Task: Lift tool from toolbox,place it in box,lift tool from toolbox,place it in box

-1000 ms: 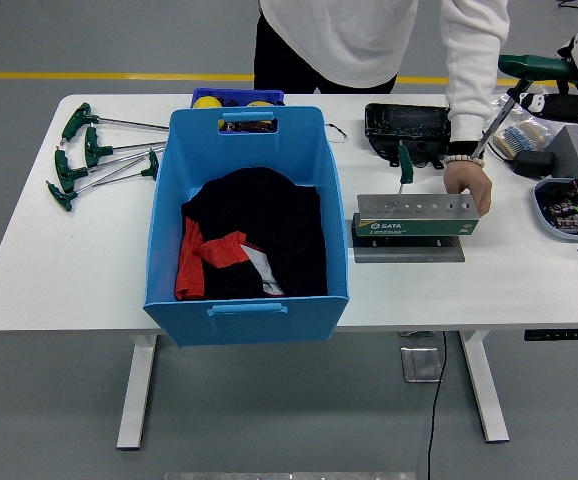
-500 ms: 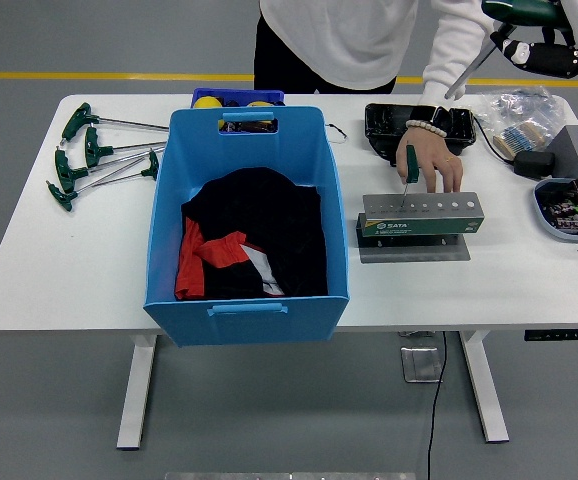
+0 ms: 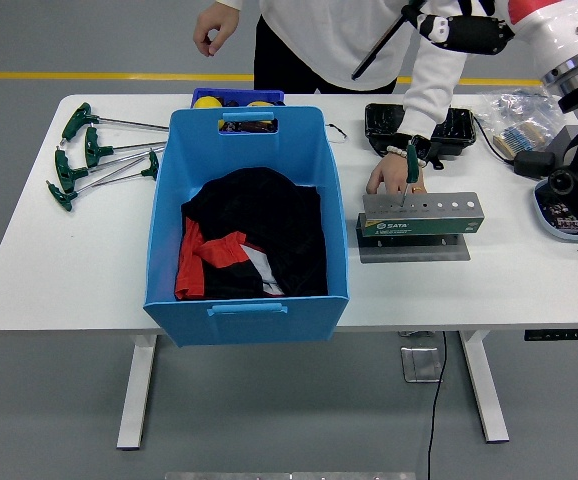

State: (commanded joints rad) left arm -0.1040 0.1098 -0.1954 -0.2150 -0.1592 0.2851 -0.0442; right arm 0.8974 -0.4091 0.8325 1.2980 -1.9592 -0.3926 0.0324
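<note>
no tool shows in the box yet, only dark and red cloth, so both placings look undone. one green-handled tool stands upright in the grey rack right of the box, a person's hand beside it. right hand sits high at the far edge; fingers unclear.

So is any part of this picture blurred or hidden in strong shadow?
Head view: light is even and soft, shadows faint; the blue bin and tool rack look sharp; only the robot's right arm at the top right looks slightly smeared.
</note>
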